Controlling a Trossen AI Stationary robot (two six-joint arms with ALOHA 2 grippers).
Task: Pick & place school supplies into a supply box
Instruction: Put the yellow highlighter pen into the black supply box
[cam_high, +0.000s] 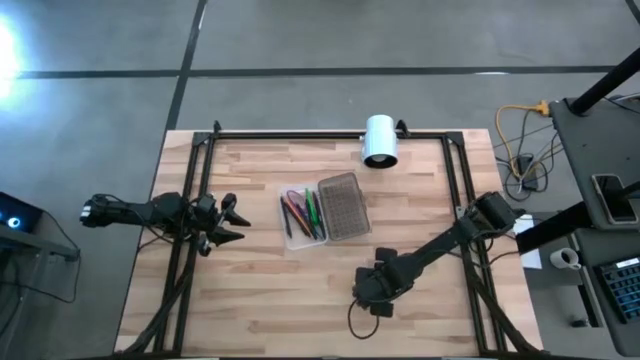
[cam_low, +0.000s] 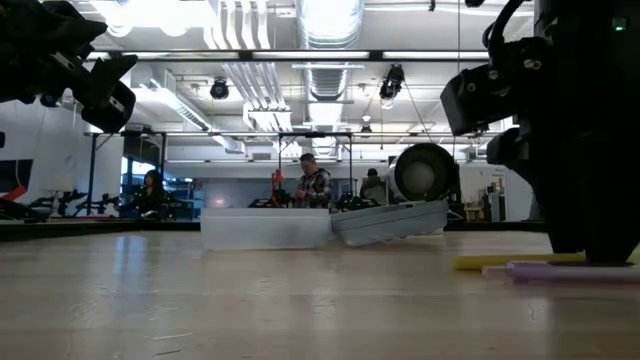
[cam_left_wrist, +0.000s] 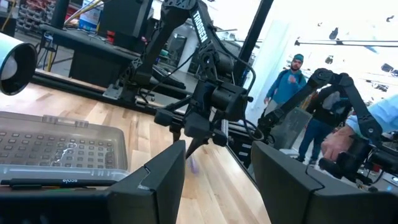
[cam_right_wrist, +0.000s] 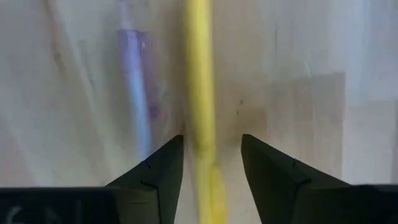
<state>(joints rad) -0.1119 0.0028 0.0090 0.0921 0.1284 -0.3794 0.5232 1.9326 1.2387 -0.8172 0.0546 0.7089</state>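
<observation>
Right end effector (cam_high: 372, 293) lowered, fingers apart; left end effector (cam_high: 228, 222) raised, parted

The right gripper (cam_right_wrist: 212, 163) points straight down at the wooden table (cam_right_wrist: 298, 74), its two dark fingers (cam_right_wrist: 155, 171) spread on either side of a yellow pencil (cam_right_wrist: 199, 93), with a purple pen (cam_right_wrist: 135, 87) lying just beside it.

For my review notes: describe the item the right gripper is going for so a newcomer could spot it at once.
On the wooden table, find the right gripper lowered near the front edge, fingers open. The yellow pencil lies on the wood running straight between them. A purple pen lies alongside it; the target is the yellow one, centred in the gap.
</observation>
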